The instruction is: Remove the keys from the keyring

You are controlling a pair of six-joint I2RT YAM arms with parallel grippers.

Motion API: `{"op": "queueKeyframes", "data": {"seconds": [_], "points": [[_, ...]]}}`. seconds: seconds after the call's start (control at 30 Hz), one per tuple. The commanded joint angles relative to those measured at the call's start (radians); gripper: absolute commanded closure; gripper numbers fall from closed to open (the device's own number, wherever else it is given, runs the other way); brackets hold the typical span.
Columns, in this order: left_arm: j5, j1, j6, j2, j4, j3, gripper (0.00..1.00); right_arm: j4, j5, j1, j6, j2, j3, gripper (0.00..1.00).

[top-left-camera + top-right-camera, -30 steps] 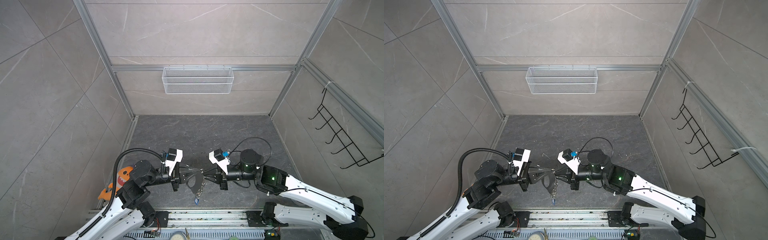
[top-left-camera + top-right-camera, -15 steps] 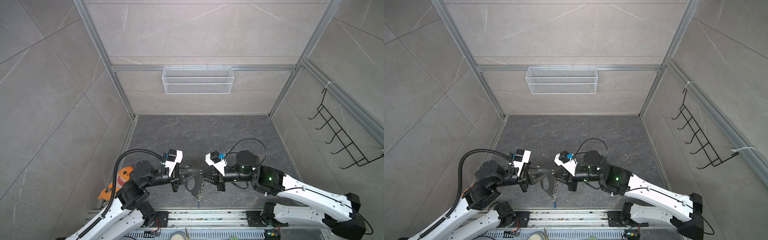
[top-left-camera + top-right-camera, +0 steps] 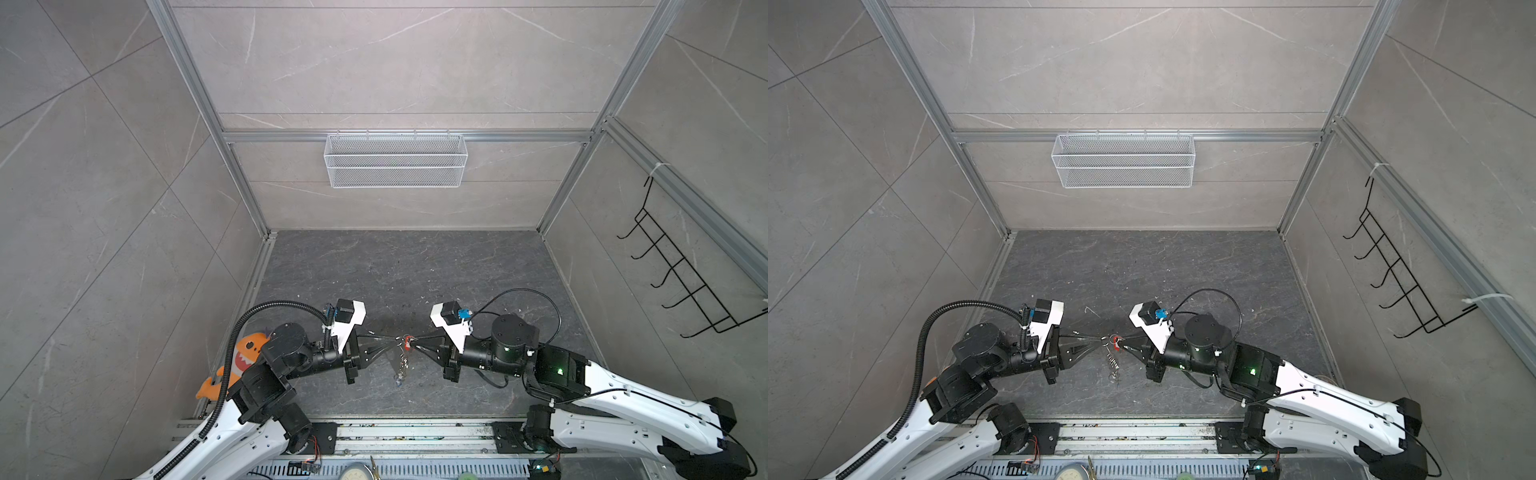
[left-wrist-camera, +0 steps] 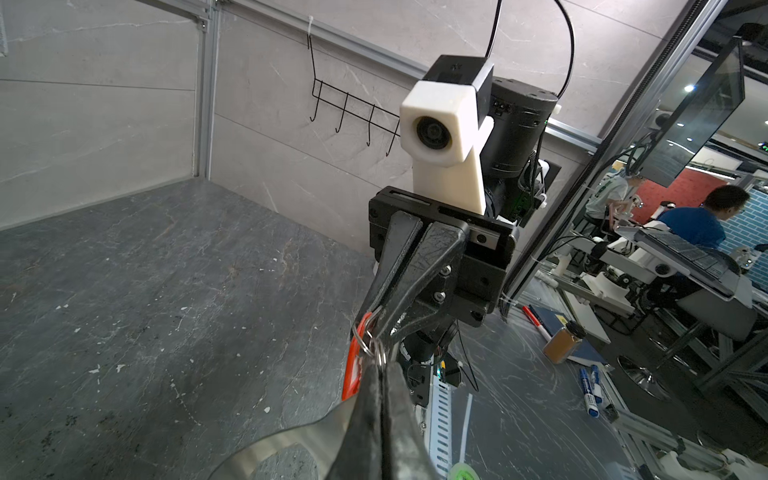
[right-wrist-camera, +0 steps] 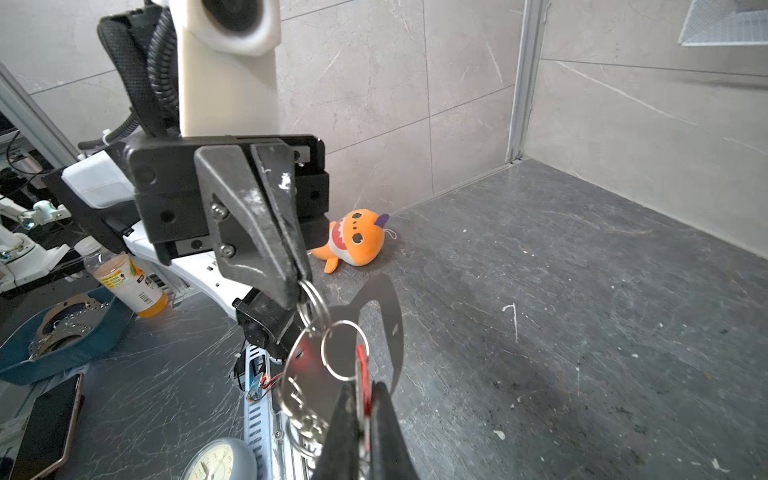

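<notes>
The keyring hangs in mid-air between my two grippers, above the dark floor. Its grey plate point(image 5: 384, 309) and silver chain point(image 3: 402, 366) dangle below the tips, and a blue tag point(image 3: 399, 378) hangs at the chain's low end. My left gripper point(image 3: 396, 338) point(image 4: 378, 363) is shut on a small split ring point(image 4: 365, 343) of the keyring. My right gripper point(image 3: 417, 342) point(image 5: 362, 388) faces it, shut on the red tag point(image 5: 363, 365) of one key. A larger ring point(image 5: 344, 350) links that tag to the rest. The key blades are too small to make out.
An orange plush shark point(image 3: 245, 358) lies on the floor by the left wall, behind the left arm. A white wire basket point(image 3: 395, 160) hangs on the back wall and a black hook rack point(image 3: 685, 286) on the right wall. A juice bottle point(image 5: 124, 282) stands past the front rail.
My right gripper came in toward the left one, then drew back to the right. The red tag now shows between the tips, and the plate has swung edge-on.
</notes>
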Motion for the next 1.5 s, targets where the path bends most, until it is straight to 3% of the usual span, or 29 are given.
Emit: {"op": "queueKeyframes", "data": {"seconds": [0.0, 0.17, 0.3, 0.33, 0.4, 0.5, 0.57, 0.77, 0.8, 0.93, 1.07, 1.23, 1.47], "points": [[0.039, -0.002, 0.023, -0.042, 0.086, 0.039, 1.00, -0.124, 0.194, -0.045, 0.035, -0.014, -0.033, 1.00], [0.072, -0.001, 0.023, -0.029, 0.093, 0.045, 1.00, -0.122, 0.032, -0.047, 0.013, -0.010, -0.030, 0.97], [0.127, -0.001, 0.034, -0.011, 0.074, 0.066, 1.00, -0.157, -0.064, -0.047, -0.026, 0.002, 0.016, 0.76], [0.139, -0.003, 0.039, -0.006, 0.065, 0.074, 1.00, -0.166, -0.071, -0.047, -0.035, 0.001, 0.028, 0.70], [0.147, -0.002, 0.041, 0.001, 0.056, 0.081, 1.00, -0.166, -0.079, -0.047, -0.044, -0.010, 0.039, 0.68], [0.143, -0.002, 0.043, 0.003, 0.047, 0.082, 1.00, -0.165, -0.077, -0.047, -0.045, -0.015, 0.051, 0.77], [0.128, -0.002, 0.040, 0.002, 0.042, 0.080, 1.00, -0.167, -0.075, -0.047, -0.044, -0.010, 0.056, 0.77], [0.079, -0.001, 0.012, -0.003, 0.041, 0.070, 1.00, -0.154, -0.048, -0.047, -0.004, 0.010, 0.042, 0.60], [0.058, -0.002, 0.008, -0.007, 0.040, 0.067, 0.98, -0.146, -0.038, -0.048, 0.007, 0.012, 0.034, 0.59], [-0.035, -0.001, -0.015, -0.059, 0.084, 0.022, 0.61, -0.128, 0.013, -0.056, 0.050, 0.065, 0.018, 0.55], [-0.106, -0.002, -0.022, -0.119, 0.118, -0.029, 0.45, -0.080, -0.050, -0.123, 0.078, 0.174, 0.002, 0.50], [-0.149, -0.002, -0.049, -0.150, 0.135, -0.069, 0.35, -0.024, -0.184, -0.254, 0.116, 0.380, 0.042, 0.50], [-0.204, -0.002, -0.080, -0.149, 0.136, -0.120, 0.29, -0.050, -0.115, -0.274, 0.164, 0.726, 0.212, 0.50]]}}
